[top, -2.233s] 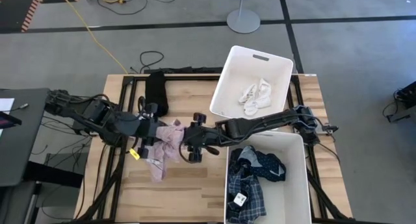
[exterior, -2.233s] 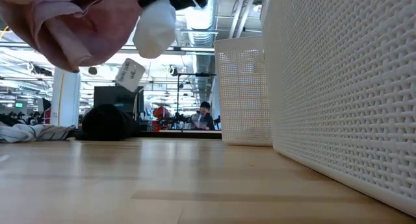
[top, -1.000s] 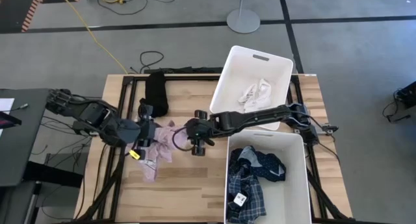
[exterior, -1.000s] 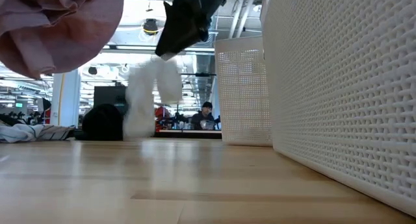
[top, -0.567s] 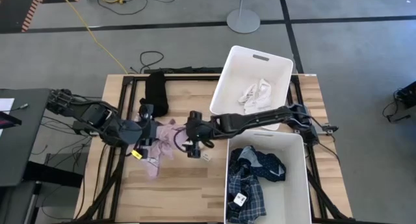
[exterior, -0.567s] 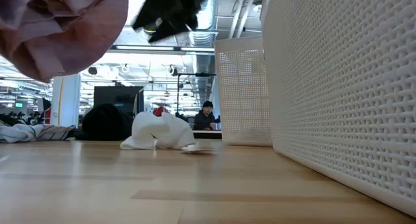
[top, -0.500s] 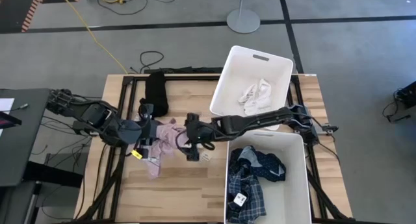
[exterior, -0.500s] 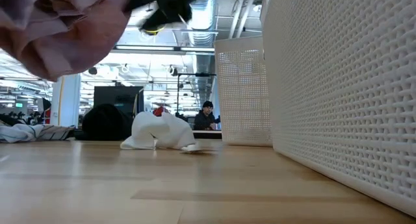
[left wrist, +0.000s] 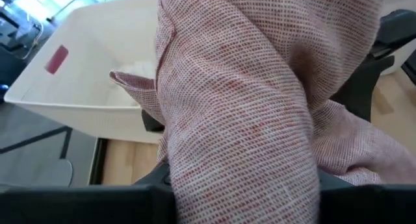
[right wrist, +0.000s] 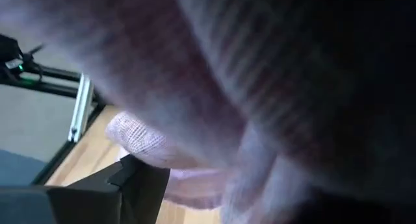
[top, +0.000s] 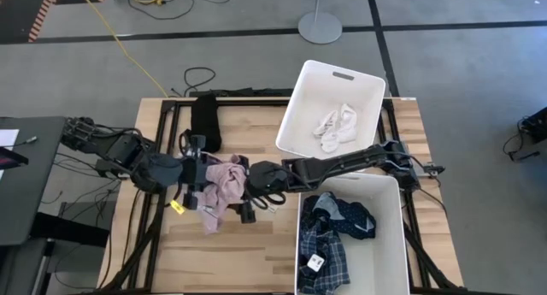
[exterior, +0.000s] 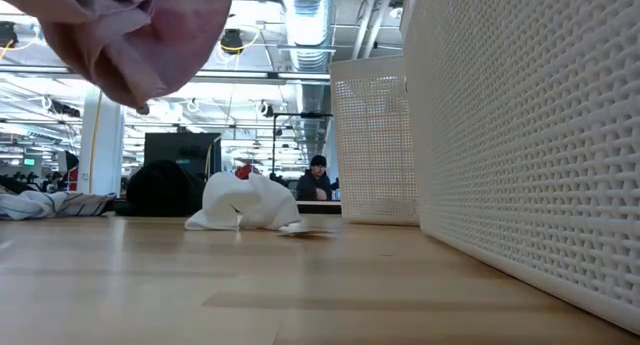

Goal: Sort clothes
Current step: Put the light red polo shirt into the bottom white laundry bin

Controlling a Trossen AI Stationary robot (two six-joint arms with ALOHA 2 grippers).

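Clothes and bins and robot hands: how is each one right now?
Pink piece: held up off the table between both grippers.
White sock: lying on the table.
Black piece: lying on the table.
Far bin: holds socks.
Near bin: holds plaid shirt.

text: none legible | tag on blue plaid shirt: print too small to read | yellow tag by pink piece: unreadable | red showing through handle hole in white bin: no lettering seen

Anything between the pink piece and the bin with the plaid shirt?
Yes: the right gripper and its arm lie between the pink piece, hanging from the left gripper, and that bin. A white sock lies on the table beneath.
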